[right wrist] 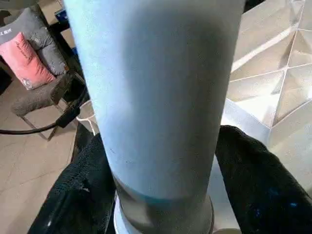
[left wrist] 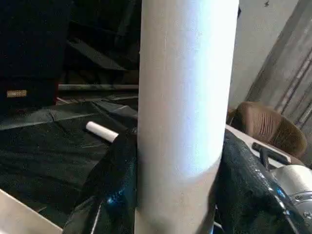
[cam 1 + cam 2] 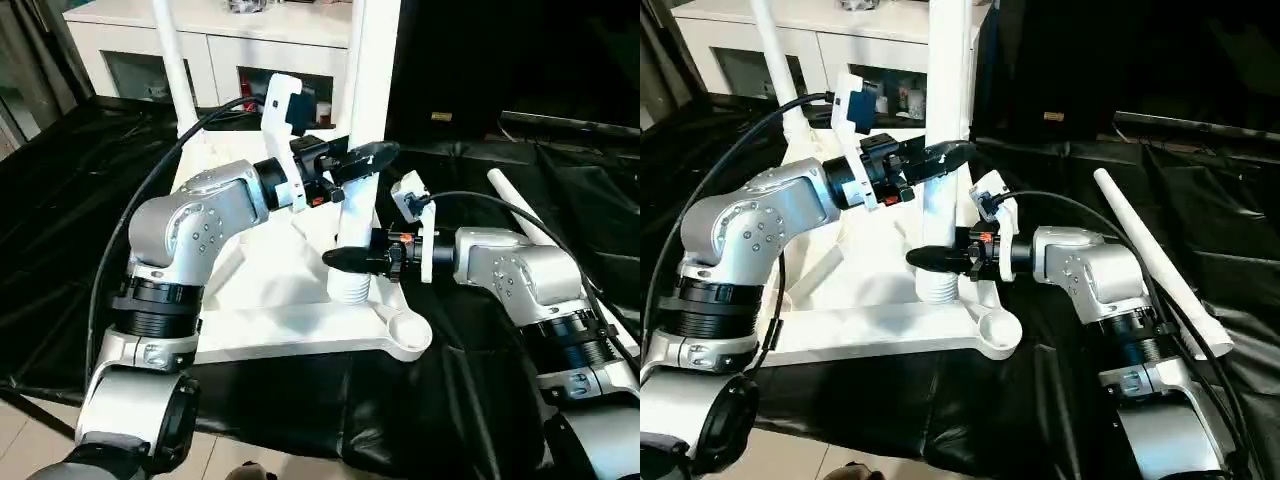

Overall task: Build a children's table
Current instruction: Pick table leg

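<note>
- A long white leg [image 3: 360, 150] stands upright in the tabletop [image 3: 300, 330].
- The left pincer [image 3: 362, 158] holds it up high.
- The right pincer [image 3: 350, 258], just below, hugs it; its grip I cannot tell.

Behind and around my work area

I see a white cabinet [image 3: 215, 45] with glass doors at the back, black sheeting [image 3: 80, 160] draped over the work surface, a brown chair [image 2: 265, 129] off to one side, and a pink cushion [image 1: 24, 61] on a grey seat [image 1: 41, 34].

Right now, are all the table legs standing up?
No, one white leg lies flat on the black cloth beside the robot's right arm.
</note>
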Tool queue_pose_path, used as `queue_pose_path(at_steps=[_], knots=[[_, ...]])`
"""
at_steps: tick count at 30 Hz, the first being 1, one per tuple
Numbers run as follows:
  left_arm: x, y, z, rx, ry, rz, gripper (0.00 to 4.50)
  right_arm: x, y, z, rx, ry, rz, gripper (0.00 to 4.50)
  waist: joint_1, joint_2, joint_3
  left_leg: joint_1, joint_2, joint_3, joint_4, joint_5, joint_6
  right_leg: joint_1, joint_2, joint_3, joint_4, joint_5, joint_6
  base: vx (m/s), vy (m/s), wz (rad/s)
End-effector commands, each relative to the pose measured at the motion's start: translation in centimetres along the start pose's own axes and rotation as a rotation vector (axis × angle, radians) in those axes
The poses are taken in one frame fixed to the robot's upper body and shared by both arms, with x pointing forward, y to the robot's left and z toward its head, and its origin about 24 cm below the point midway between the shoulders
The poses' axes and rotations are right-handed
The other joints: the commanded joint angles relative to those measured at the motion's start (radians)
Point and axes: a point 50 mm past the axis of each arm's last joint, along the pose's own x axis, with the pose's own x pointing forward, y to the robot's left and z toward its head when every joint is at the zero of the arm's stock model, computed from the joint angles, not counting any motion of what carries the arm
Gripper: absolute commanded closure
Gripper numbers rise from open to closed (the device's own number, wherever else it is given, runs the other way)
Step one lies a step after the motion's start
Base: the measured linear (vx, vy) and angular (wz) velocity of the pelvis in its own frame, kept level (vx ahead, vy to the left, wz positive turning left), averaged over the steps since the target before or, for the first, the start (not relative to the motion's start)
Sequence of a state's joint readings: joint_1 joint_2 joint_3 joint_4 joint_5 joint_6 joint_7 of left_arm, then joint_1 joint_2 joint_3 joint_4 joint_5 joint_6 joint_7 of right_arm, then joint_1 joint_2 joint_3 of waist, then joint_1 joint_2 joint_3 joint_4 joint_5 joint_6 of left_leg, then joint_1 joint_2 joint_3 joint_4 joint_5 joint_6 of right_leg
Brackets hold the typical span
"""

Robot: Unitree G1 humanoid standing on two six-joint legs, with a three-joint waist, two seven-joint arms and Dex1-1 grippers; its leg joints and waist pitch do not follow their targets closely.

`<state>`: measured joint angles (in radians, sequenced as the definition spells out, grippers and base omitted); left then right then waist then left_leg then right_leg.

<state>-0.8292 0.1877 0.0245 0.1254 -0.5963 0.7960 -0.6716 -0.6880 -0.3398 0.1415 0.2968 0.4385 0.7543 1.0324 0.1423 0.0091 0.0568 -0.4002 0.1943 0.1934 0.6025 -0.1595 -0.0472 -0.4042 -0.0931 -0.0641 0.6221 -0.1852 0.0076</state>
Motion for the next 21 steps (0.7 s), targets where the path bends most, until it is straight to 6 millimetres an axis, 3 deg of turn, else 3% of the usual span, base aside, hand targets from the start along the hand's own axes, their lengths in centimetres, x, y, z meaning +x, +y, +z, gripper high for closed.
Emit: queue_pose_path(at_steps=[1, 5, 6, 11, 16, 18, 21], knots=[[0.13, -0.79, 0.24, -0.001, -0.008, -0.058, 2.68, -0.52, -0.27, 0.48, -0.002, -0.025, -0.023, 1.71, -0.001, -0.011, -0.081, 0.029, 0.029, -0.015, -0.063, -0.145, -0.012, 0.051, -0.05, 0.036, -0.06, -0.112, -0.215, 0.0, 0.0, 0.0], [0.15, -0.87, 0.45, -0.013, -0.023, -0.067, 2.68, -0.39, 0.04, 0.47, 0.011, -0.04, 0.014, 1.83, -0.001, -0.01, -0.081, 0.028, 0.029, -0.015, -0.063, -0.147, -0.009, 0.052, -0.05, 0.036, -0.06, -0.109, -0.218, 0.0, 0.0, 0.0], [0.15, -0.87, 0.45, -0.013, -0.023, -0.067, 2.68, -0.39, 0.04, 0.47, 0.011, -0.04, 0.014, 2.12, -0.001, -0.01, -0.081, 0.028, 0.029, -0.015, -0.063, -0.15, -0.01, 0.052, -0.05, 0.036, -0.06, -0.113, -0.219, 0.0, 0.0, 0.0], [0.14, -0.9, 0.5, -0.013, -0.022, -0.071, 2.68, -0.45, 0.07, 0.36, 0.015, -0.041, 0.019, 2.44, -0.001, -0.009, -0.08, 0.029, 0.029, -0.016, -0.064, -0.156, -0.015, 0.051, -0.049, 0.036, -0.061, -0.122, -0.215, 0.0, 0.0, 0.0], [0.07, -0.87, 0.52, 0.003, -0.018, -0.065, 2.68, -0.59, -0.1, 0.36, 0.016, -0.051, 0.002, 2.51, -0.001, -0.008, -0.081, 0.028, 0.029, -0.016, -0.064, -0.154, -0.017, 0.051, -0.049, 0.036, -0.06, -0.115, -0.215, 0.0, 0.0, 0.0], [0.03, -0.76, 0.38, 0.024, -0.001, -0.043, 1.98, -0.62, -0.14, 0.39, 0.014, -0.057, -0.003, 2.52, -0.001, -0.009, -0.081, 0.028, 0.029, -0.016, -0.064, -0.154, -0.016, 0.052, -0.05, 0.036, -0.06, -0.117, -0.215, 0.0, 0.0, 0.0], [-0.2, -0.93, -0.16, 0.012, 0.021, -0.059, 1.95, -0.7, -0.26, 0.39, 0.001, -0.083, -0.025, 2.52, -0.001, -0.01, -0.081, 0.027, 0.03, -0.016, -0.064, -0.149, -0.014, 0.052, -0.051, 0.036, -0.059, -0.114, -0.216, 0.0, 0.0, 0.0]])
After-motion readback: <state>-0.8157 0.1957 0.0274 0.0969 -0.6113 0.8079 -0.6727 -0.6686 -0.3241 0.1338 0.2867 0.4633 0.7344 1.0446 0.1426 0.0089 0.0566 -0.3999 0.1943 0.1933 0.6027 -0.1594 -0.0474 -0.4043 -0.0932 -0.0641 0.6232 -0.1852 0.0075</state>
